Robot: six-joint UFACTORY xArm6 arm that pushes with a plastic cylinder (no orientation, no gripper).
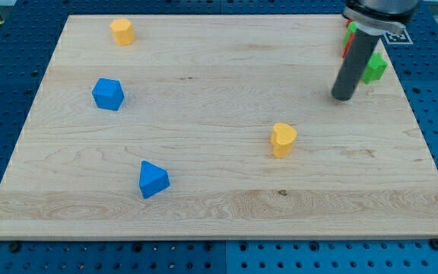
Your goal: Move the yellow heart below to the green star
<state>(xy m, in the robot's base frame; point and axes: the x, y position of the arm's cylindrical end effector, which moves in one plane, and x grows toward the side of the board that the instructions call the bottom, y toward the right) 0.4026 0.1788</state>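
The yellow heart (284, 139) lies right of the board's middle. The green star (374, 68) sits near the view's top right, partly hidden behind my rod. My tip (343, 97) rests on the board just left of and below the green star, and up and to the right of the yellow heart, apart from it. A red block (348, 43) and a second green block (352, 29) show as slivers behind the rod at the top right; their shapes are hidden.
A yellow block (122, 32) sits at the top left. A blue block (108, 94) lies at the left. A blue triangular block (153, 180) lies at the lower left. The wooden board (219, 205) rests on a blue pegboard.
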